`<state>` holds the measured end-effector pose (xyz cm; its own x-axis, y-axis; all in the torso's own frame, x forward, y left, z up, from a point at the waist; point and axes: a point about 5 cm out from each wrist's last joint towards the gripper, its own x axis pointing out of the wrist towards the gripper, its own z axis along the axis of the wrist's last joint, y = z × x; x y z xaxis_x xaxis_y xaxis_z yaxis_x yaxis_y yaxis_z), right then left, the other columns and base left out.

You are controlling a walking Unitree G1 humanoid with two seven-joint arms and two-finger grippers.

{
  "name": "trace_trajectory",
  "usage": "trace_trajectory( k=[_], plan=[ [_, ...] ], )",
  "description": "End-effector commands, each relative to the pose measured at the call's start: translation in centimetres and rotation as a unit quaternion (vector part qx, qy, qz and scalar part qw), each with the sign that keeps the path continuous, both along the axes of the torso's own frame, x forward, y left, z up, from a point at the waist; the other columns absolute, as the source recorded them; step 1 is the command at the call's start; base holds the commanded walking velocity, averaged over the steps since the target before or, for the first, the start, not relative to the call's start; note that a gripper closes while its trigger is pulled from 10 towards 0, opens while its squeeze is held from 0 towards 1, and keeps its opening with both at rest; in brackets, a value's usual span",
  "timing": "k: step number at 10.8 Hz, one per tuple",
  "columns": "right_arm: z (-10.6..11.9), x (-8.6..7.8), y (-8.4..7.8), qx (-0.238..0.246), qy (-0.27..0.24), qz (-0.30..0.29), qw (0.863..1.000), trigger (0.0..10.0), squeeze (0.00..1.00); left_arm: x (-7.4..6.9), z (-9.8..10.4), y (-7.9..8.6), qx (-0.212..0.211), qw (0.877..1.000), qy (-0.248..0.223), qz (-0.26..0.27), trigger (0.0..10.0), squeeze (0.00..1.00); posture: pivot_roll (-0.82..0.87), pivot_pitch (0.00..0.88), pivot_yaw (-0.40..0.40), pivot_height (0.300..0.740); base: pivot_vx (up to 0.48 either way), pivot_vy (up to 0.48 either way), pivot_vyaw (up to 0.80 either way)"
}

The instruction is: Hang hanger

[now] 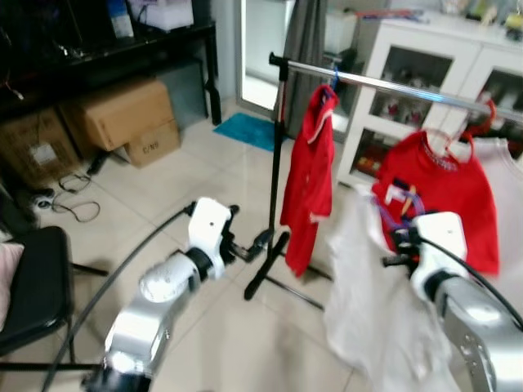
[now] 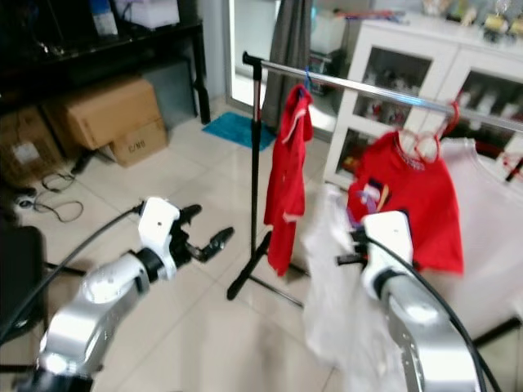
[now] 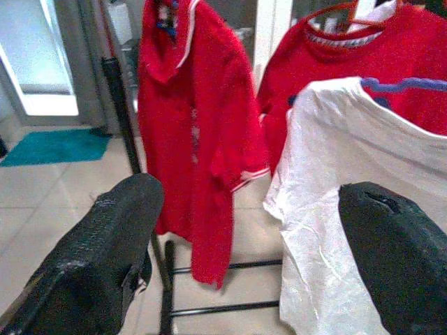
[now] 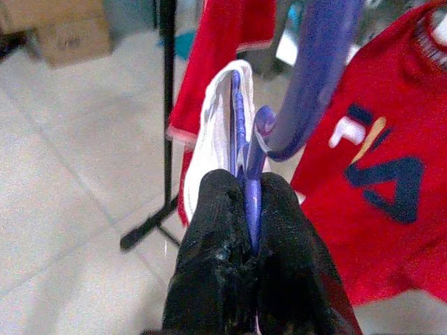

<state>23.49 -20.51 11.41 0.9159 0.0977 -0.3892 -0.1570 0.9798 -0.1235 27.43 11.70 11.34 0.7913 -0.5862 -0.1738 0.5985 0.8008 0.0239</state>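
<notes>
a purple hanger (image 4: 246, 160) carries a white shirt (image 1: 372, 310), beside red shirts (image 1: 309, 175) on a silver rail (image 1: 384, 86).
</notes>
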Motion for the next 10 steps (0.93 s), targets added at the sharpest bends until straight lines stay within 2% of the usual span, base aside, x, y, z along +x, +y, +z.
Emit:
trace_trajectory(
  k=[1, 2, 3, 4, 5, 6, 7, 8, 10],
  plan=[
    [1.0, 0.6, 0.4, 0.006, -0.02, 0.04, 0.999, 0.0, 0.0, 0.7, 0.4, 0.1, 0.009, 1.0, -0.008, -0.007, 10.0, 1.0, -0.06, 0.0, -0.027, 0.74, 0.0, 0.0, 0.0],
    [1.7, 1.2, 1.6, 0.014, -0.029, 0.1, 0.995, 0.0, 0.0, 1.9, 1.6, -0.6, 0.0, 0.999, -0.022, -0.041, 10.0, 1.0, -0.04, 0.0, -0.042, 0.74, 0.0, 0.0, 0.0],
    [2.6, 2.0, 3.5, 0.048, -0.048, 0.143, 0.987, 0.0, 0.0, 3.6, 3.1, -1.6, -0.014, 0.997, -0.035, -0.06, 10.0, 1.0, -0.03, 0.0, -0.04, 0.74, 0.0, 0.0, 0.0],
    [3.5, 2.1, 5.1, 0.069, -0.069, 0.189, 0.977, 0.0, 0.0, 4.5, 4.1, -2.8, -0.03, 0.995, -0.039, -0.082, 10.0, 1.0, -0.04, 0.0, -0.027, 0.74, 0.0, 0.0, 0.0],
    [4.0, 2.1, 6.3, 0.079, -0.081, 0.23, 0.967, 0.0, 0.0, 5.2, 4.4, -4.1, -0.032, 0.995, -0.038, -0.091, 10.0, 1.0, -0.04, 0.0, -0.02, 0.74, 0.0, 0.0, 0.0],
    [4.4, 2.3, 7.1, 0.07, -0.102, 0.26, 0.958, 0.0, 0.0, 5.7, 4.3, -4.8, -0.019, 0.995, -0.032, -0.097, 10.0, 1.0, -0.05, 0.0, -0.009, 0.74, 0.0, 0.0, 0.0],
    [4.6, 2.4, 7.5, 0.073, -0.117, 0.273, 0.952, 0.0, 0.0, 6.0, 4.3, -5.0, -0.016, 0.995, -0.025, -0.096, 10.0, 0.93, -0.05, 0.0, 0.001, 0.74, 0.0, 0.0, 0.0],
    [4.9, 2.7, 7.5, 0.065, -0.14, 0.262, 0.953, 0.0, 0.0, 6.4, 4.4, -5.2, -0.016, 0.997, -0.017, -0.07, 10.0, 0.87, -0.06, 0.0, 0.007, 0.74, 0.0, 0.0, 0.0],
    [5.1, 4.0, 6.7, 0.025, -0.165, 0.211, 0.963, 0.0, 0.0, 5.4, 5.5, -5.9, -0.055, 0.995, -0.041, -0.073, 10.0, 0.75, -0.05, 0.0, 0.004, 0.74, 0.0, 0.0, 0.0]
  ],
)
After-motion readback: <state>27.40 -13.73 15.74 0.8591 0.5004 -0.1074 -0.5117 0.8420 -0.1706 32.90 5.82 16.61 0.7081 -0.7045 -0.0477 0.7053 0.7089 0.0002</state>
